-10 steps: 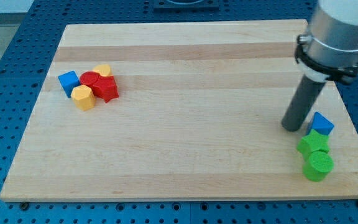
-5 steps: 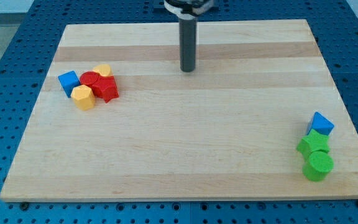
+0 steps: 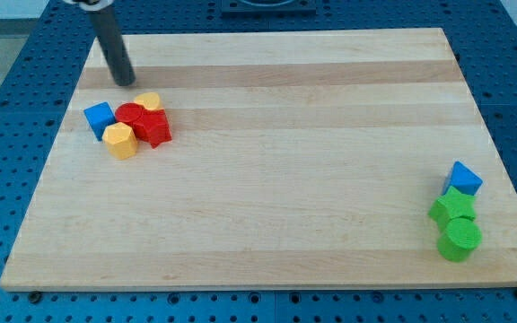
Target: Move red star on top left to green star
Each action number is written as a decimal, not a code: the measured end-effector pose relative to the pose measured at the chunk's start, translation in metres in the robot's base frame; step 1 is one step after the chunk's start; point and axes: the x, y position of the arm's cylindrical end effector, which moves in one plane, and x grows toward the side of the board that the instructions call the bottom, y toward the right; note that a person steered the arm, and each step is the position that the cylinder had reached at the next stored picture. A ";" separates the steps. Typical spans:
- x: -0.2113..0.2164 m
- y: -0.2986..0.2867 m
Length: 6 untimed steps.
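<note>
Our rod has no fingers to open or close, so its state comes down to this: my tip rests bare on the wooden board, touching no block. Taking the red star as our landmark, the tip sits up and to the view's left of it, near but apart. The green star lies far off toward the view's lower right of the red star, well apart across the open board. So the tip already stands roughly on the far side of the red star from its goal, which we judge is the side a push would need to come from. Close around the red star, a red cylinder touches it on its upper left, directly between it and the tip; a yellow block sits just above it, a second yellow block just to its lower left, and a blue cube further left. Beyond, by the green star, a blue block sits just above it and a green cylinder just below. We see no brands, labels or readable writing anywhere.
</note>
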 end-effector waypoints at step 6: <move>0.093 -0.034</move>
